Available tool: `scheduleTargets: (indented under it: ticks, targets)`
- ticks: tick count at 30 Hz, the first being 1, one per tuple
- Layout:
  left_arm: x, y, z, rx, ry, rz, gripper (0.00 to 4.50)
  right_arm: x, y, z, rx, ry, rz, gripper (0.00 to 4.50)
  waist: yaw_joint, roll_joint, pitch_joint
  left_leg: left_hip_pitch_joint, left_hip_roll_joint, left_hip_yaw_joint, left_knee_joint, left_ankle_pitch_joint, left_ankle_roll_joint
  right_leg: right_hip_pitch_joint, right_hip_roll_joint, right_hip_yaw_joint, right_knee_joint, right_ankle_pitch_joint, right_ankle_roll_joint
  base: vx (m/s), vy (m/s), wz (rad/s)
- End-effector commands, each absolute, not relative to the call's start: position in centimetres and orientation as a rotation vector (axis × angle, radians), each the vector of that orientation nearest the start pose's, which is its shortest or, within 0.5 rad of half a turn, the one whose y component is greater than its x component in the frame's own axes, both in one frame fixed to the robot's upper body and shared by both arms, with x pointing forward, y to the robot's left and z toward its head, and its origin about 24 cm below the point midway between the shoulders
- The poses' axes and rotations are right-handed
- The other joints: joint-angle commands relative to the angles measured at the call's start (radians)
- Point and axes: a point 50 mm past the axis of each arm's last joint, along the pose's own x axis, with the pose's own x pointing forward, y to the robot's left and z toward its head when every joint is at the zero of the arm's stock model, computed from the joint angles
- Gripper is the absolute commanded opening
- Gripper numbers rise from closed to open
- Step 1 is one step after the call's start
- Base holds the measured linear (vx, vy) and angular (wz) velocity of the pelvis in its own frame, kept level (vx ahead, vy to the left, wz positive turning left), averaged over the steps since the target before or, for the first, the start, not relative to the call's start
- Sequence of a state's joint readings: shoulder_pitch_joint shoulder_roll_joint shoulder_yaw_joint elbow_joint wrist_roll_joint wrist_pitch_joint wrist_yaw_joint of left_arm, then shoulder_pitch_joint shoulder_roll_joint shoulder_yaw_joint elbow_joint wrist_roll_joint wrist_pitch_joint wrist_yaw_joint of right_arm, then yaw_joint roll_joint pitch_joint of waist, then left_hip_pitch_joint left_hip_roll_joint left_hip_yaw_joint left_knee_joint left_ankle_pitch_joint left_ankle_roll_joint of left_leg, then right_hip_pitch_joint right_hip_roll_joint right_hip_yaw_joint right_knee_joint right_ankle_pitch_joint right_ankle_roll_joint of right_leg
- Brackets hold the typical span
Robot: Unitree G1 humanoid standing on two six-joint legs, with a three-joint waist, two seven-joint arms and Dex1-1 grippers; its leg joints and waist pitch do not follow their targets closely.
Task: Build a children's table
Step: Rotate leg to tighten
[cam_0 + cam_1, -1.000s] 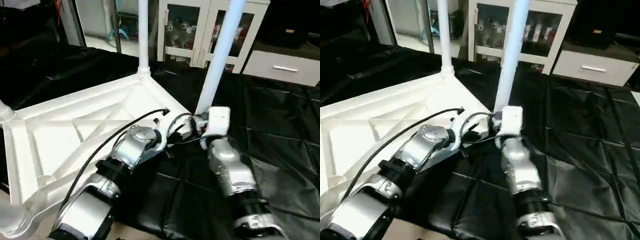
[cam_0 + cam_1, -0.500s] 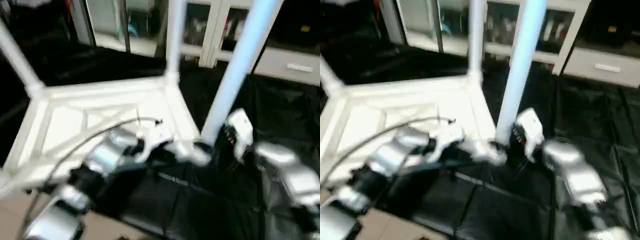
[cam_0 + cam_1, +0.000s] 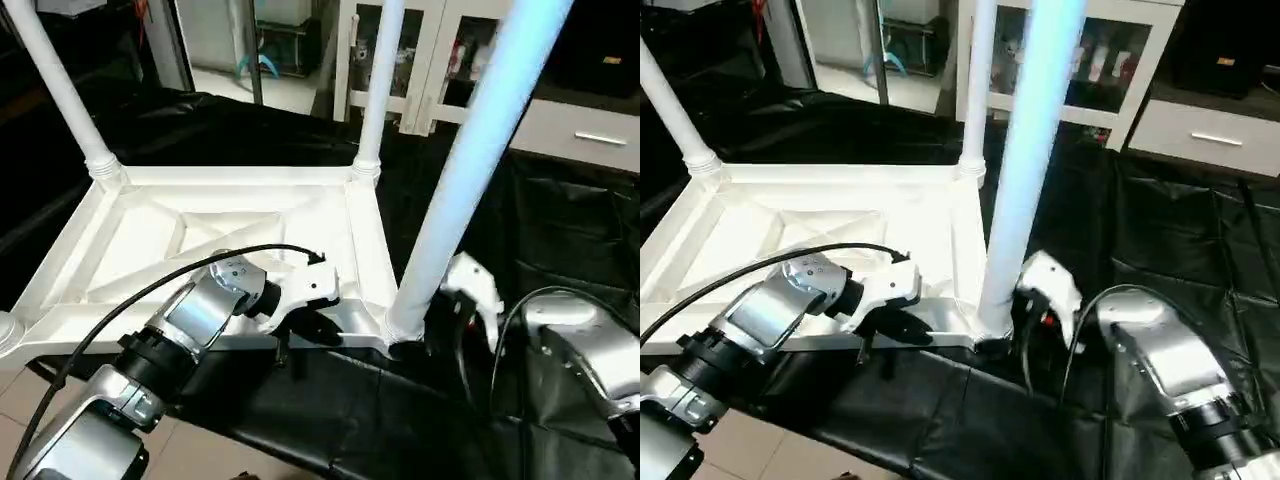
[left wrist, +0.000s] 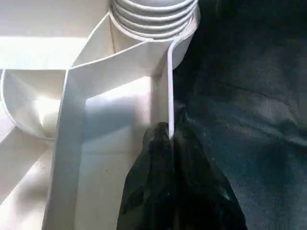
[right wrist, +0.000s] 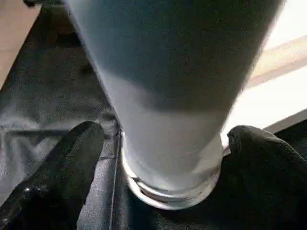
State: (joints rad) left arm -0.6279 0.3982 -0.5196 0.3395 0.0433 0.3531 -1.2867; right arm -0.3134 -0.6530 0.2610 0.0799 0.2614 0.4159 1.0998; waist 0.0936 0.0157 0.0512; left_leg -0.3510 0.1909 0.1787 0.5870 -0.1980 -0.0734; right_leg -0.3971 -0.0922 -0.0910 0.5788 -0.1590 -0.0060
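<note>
Silver forearms [image 3: 190, 325], white wrist housings [image 3: 470, 285], black cables [image 3: 120, 305], black jaws.

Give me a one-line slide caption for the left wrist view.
Left gripper pinching the tabletop's thin edge wall just below a seated leg.

No readable text, label, brand, number or sign anywhere.
</note>
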Motion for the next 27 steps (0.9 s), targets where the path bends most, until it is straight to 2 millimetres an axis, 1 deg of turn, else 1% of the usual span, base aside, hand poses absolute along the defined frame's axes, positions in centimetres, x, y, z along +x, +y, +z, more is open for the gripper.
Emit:
scheduleTargets:
  ticks: [1, 2, 3, 4, 5, 6, 8, 10, 11, 12, 15, 16, 17, 18, 19, 20, 22, 23, 27]
  targets:
    - [28.61, 9.1, 4.93, 0.577, 0.688, -1.606, 0.0, 26.93, -17.95, 7.02, -0.304, 0.516, 1.214, 4.47, 0.0, -0.01, -0.065, 0.001, 0.044, -0.01, -0.069, -0.16, 0.067, 0.054, -0.063, 0.053, -0.049, -0.188, -0.258, 0.0, 0.0, 0.0]
    - [28.63, 9.16, 4.98, 0.579, 0.689, -1.604, 0.0, 27.04, -17.89, 6.92, -0.311, 0.517, 1.21, 4.47, 0.0, -0.011, -0.064, 0.001, 0.044, -0.01, -0.069, -0.167, 0.066, 0.054, -0.063, 0.053, -0.051, -0.199, -0.256, 0.0, 0.0, 0.0]
    - [28.64, 9.22, 4.96, 0.58, 0.69, -1.602, 0.0, 27.17, -17.76, 6.9, -0.308, 0.513, 1.206, 4.47, 0.001, 0.002, -0.063, 0.002, 0.043, -0.012, -0.07, -0.181, 0.058, 0.053, -0.064, 0.053, -0.052, -0.224, -0.248, 0.0, 0.0, 0.0]
    - [28.64, 9.24, 4.95, 0.58, 0.691, -1.601, 0.0, 27.21, -17.72, 6.9, -0.308, 0.512, 1.205, 4.47, -0.002, -0.002, -0.063, 0.002, 0.043, -0.01, -0.07, -0.188, 0.056, 0.052, -0.062, 0.052, -0.056, -0.23, -0.245, 0.0, 0.0, 0.0]
    - [28.65, 9.26, 4.74, 0.59, 0.702, -1.595, 0.0, 27.32, -17.26, 7.12, -0.282, 0.493, 1.215, 4.47, -0.001, -0.007, -0.063, 0.003, 0.042, -0.011, -0.071, -0.199, 0.052, 0.054, -0.063, 0.052, -0.056, -0.241, -0.242, 0.0, 0.0, 0.0]
    - [28.64, 9.25, 4.7, 0.591, 0.705, -1.593, 0.0, 27.32, -17.17, 7.19, -0.276, 0.489, 1.219, 4.21, -0.001, -0.007, -0.063, 0.002, 0.042, -0.011, -0.071, -0.201, 0.052, 0.054, -0.063, 0.052, -0.056, -0.245, -0.24, 0.0, 0.0, 0.0]
    - [28.57, 9.22, 4.72, 0.591, 0.708, -1.596, 0.0, 27.3, -17.1, 7.26, -0.271, 0.486, 1.225, 4.14, -0.002, -0.006, -0.063, 0.003, 0.043, -0.012, -0.071, -0.207, 0.048, 0.054, -0.063, 0.052, -0.058, -0.262, -0.232, 0.0, 0.0, 0.0]
    - [28.47, 9.2, 4.77, 0.589, 0.709, -1.6, 0.0, 27.26, -17.14, 7.27, -0.271, 0.486, 1.228, 3.94, -0.002, -0.006, -0.064, 0.003, 0.043, -0.012, -0.071, -0.202, 0.047, 0.054, -0.063, 0.052, -0.057, -0.254, -0.233, 0.0, 0.0, 0.0]
    - [28.4, 9.26, 4.75, 0.589, 0.712, -1.601, 0.0, 27.2, -17.14, 7.26, -0.268, 0.484, 1.233, 3.94, -0.003, -0.006, -0.063, 0.002, 0.043, -0.012, -0.071, -0.202, 0.047, 0.054, -0.062, 0.052, -0.057, -0.255, -0.233, 0.0, 0.0, 0.0]
    - [28.37, 9.3, 4.72, 0.587, 0.714, -1.602, 0.0, 27.09, -17.17, 7.26, -0.265, 0.485, 1.24, 3.79, -0.003, -0.005, -0.064, 0.002, 0.043, -0.012, -0.07, -0.198, 0.048, 0.054, -0.062, 0.052, -0.055, -0.245, -0.235, 0.0, 0.0, 0.0]
    - [28.42, 9.31, 4.66, 0.587, 0.717, -1.602, 0.0, 27.04, -17.28, 7.23, -0.266, 0.487, 1.243, 3.57, -0.003, -0.004, -0.066, 0.003, 0.043, -0.012, -0.069, -0.185, 0.053, 0.054, -0.061, 0.052, -0.052, -0.218, -0.245, 0.0, 0.0, 0.0]
    - [28.45, 9.31, 4.59, 0.588, 0.719, -1.601, 0.0, 27.04, -17.34, 7.18, -0.266, 0.489, 1.242, 3.48, -0.003, -0.001, -0.066, 0.002, 0.042, -0.012, -0.068, -0.183, 0.055, 0.054, -0.06, 0.052, -0.051, -0.207, -0.249, 0.0, 0.0, 0.0]
    - [28.45, 9.32, 4.52, 0.589, 0.72, -1.601, 0.0, 27.02, -17.37, 7.13, -0.266, 0.49, 1.241, 3.37, -0.004, 0.001, -0.067, 0.002, 0.042, -0.012, -0.068, -0.183, 0.055, 0.055, -0.06, 0.052, -0.051, -0.202, -0.25, 0.0, 0.0, 0.0]
    - [28.46, 9.31, 4.48, 0.589, 0.722, -1.6, 0.0, 26.99, -17.4, 7.11, -0.265, 0.491, 1.241, 3.37, -0.005, -0.002, -0.066, 0.002, 0.042, -0.012, -0.068, -0.185, 0.056, 0.055, -0.059, 0.051, -0.05, -0.198, -0.253, 0.0, 0.0, 0.0]
    - [28.45, 9.26, 4.43, 0.588, 0.726, -1.6, 0.0, 26.94, -17.43, 7.1, -0.265, 0.491, 1.241, 3.24, -0.004, 0.001, -0.066, 0.003, 0.042, -0.012, -0.068, -0.188, 0.056, 0.055, -0.06, 0.051, -0.051, -0.199, -0.254, 0.0, 0.0, 0.0]
    - [28.43, 9.2, 4.39, 0.588, 0.729, -1.6, 0.0, 26.9, -17.48, 7.1, -0.265, 0.491, 1.24, 3.14, -0.004, -0.003, -0.067, 0.002, 0.042, -0.011, -0.067, -0.189, 0.057, 0.055, -0.06, 0.051, -0.052, -0.2, -0.254, 0.0, 0.0, 0.0]
    - [28.4, 9.14, 4.33, 0.593, 0.736, -1.6, 0.0, 26.73, -17.49, 7.1, -0.258, 0.494, 1.247, 2.99, -0.002, -0.003, -0.067, 0.003, 0.042, -0.011, -0.067, -0.189, 0.059, 0.055, -0.061, 0.052, -0.052, -0.218, -0.25, 0.0, 0.0, 0.0]
    - [28.38, 9.15, 4.32, 0.593, 0.739, -1.601, 0.0, 26.66, -17.5, 7.04, -0.258, 0.496, 1.248, 2.83, -0.002, -0.002, -0.067, 0.003, 0.042, -0.011, -0.067, -0.191, 0.059, 0.055, -0.061, 0.052, -0.053, -0.231, -0.246, 0.0, 0.0, 0.0]
    - [28.22, 9.41, 4.17, 0.589, 0.75, -1.599, 0.0, 26.48, -17.38, 6.88, -0.251, 0.501, 1.252, 2.72, -0.002, -0.001, -0.069, 0.002, 0.042, -0.012, -0.067, -0.184, 0.059, 0.055, -0.06, 0.051, -0.052, -0.226, -0.241, 0.0, 0.0, 0.0]
